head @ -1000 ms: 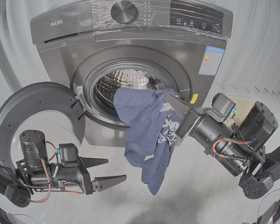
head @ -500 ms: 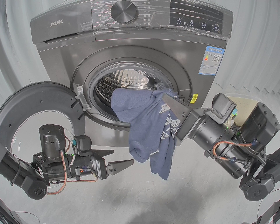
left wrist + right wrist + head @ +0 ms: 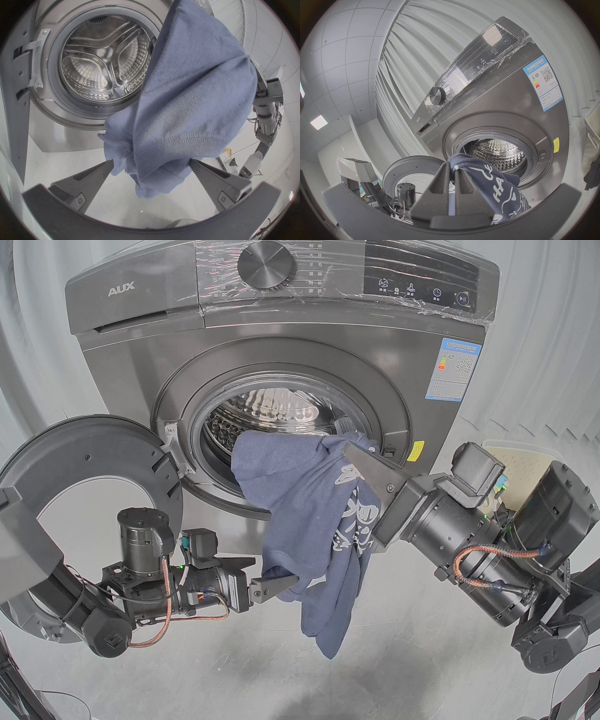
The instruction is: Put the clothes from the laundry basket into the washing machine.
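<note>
You see the right gripper (image 3: 351, 451) pinching the dark blue printed shirt (image 3: 300, 509) at the open mouth of the grey front-loading washing machine (image 3: 125, 359); the left gripper (image 3: 151, 164), jaws spread, straddles its hanging hem.

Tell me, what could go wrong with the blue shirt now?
The right gripper pinches only the top of the shirt at the washer's opening, and most of it hangs outside. If it lets go now, the shirt could slide to the floor. The left gripper is open around the low hem; it might grab just a thin fold and slip off.
</note>
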